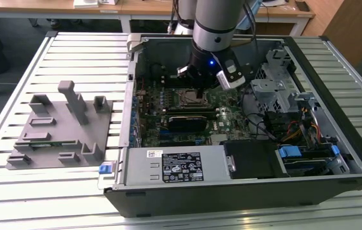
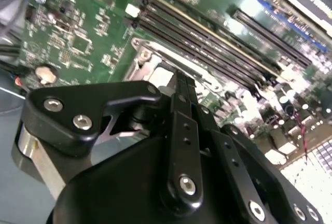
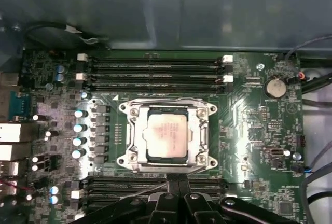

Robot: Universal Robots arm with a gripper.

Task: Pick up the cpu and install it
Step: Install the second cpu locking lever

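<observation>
The cpu (image 3: pixel 167 133), a small square chip with a pale metal top, lies flat inside the metal socket frame (image 3: pixel 129 130) on the green motherboard (image 3: pixel 249 125) in the first wrist view. My gripper (image 3: pixel 176 181) hovers just beside the socket's edge, its two thin black fingers pressed together with nothing between them. The second wrist view shows the same closed fingers (image 2: pixel 181 86) above the board. In the exterior view the gripper (image 1: pixel 201 86) hangs inside the open computer case, right over the socket (image 1: pixel 192 98).
Black memory slots (image 3: pixel 155 71) run along both sides of the socket. The case walls (image 1: pixel 245 196), drive cage (image 1: pixel 276 86) and cables (image 1: pixel 296 129) crowd the exterior view's right. A grey plastic fixture (image 1: pixel 59 129) holding a green memory stick (image 1: pixel 46 143) sits on the slatted table.
</observation>
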